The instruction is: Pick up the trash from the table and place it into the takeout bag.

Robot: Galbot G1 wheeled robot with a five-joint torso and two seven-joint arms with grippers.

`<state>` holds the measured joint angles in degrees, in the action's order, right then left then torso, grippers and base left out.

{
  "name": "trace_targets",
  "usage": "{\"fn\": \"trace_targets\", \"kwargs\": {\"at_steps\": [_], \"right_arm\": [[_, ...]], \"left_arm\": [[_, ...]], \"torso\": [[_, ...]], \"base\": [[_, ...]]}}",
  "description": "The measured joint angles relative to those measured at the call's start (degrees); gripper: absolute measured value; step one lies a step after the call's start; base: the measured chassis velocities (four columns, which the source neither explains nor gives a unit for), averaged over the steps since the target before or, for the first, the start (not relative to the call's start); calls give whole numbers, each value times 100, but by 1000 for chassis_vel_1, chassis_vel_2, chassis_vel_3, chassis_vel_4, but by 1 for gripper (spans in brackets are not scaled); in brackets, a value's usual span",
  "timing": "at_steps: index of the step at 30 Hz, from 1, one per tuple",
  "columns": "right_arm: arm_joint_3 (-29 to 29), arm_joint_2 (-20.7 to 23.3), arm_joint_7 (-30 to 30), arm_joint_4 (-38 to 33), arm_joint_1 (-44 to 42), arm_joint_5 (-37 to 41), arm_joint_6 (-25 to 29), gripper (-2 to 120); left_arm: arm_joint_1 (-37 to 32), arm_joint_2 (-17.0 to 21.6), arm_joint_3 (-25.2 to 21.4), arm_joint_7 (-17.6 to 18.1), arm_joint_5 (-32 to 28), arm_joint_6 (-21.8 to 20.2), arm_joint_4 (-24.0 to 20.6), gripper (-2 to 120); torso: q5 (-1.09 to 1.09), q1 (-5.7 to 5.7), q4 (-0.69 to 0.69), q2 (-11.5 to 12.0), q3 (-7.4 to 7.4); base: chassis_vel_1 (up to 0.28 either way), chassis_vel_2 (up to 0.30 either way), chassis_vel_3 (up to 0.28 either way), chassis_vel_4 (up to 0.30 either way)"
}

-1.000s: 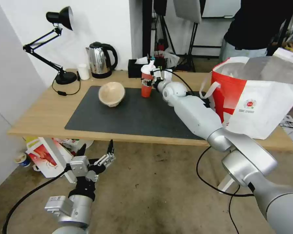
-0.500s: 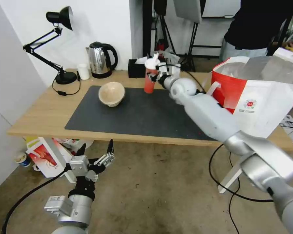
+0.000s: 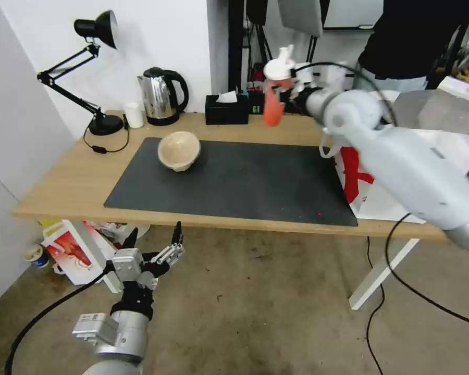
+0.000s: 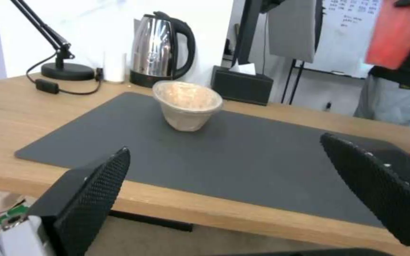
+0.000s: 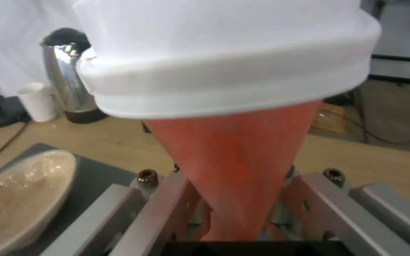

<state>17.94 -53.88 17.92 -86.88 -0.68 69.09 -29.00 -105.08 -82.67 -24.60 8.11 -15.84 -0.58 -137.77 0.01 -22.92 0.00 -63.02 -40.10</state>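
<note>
The beige paper bowl (image 3: 179, 150) sits tilted on the dark mat (image 3: 234, 182) at about ten o'clock of the mat's middle; its inside looks bare in the left wrist view (image 4: 187, 104). The red cup with white lid (image 3: 274, 99) hangs in the air above the far edge of the surface (image 3: 68, 182), clear of the wood, at about two o'clock from the bowl. The right tool (image 3: 293, 94) is clamped on the cup's red body; in the right wrist view the cup (image 5: 236, 142) narrows down between the metal fingers (image 5: 160, 213), and its lid (image 5: 229, 60) blocks most of what lies behind. What the cup holds cannot be made out. The takeout bag (image 3: 380, 192) stands at three o'clock on the surface, its red panel and mouth largely hidden behind the right arm, so its contents cannot be seen. The left tool (image 3: 153, 245) hovers below the near edge of the surface at about seven o'clock, its black fingers (image 4: 89, 199) spread apart and holding nothing. A kettle (image 3: 161, 96), a small white cup (image 3: 134, 114), a black tissue box (image 3: 225, 109) and a desk lamp (image 3: 88, 67) stand along the far edge.
</note>
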Motion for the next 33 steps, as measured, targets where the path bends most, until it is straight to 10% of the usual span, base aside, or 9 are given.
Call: {"fn": "trace_targets", "kwargs": {"at_steps": [13,33], "right_arm": [[-534,1659,1253,-1815,-316,1339,-555,7],[-1560,2933,1080,-1612,-545,1889,-586,7]], "left_arm": [[50,151,80,-19,-23,1,21,100],[152,172,153,-26,-68,-4,64,100]], "torso": [[0,0,0,0,0],[0,0,0,0,0]], "base": [[0,0,0,0],[0,0,0,0]]}}
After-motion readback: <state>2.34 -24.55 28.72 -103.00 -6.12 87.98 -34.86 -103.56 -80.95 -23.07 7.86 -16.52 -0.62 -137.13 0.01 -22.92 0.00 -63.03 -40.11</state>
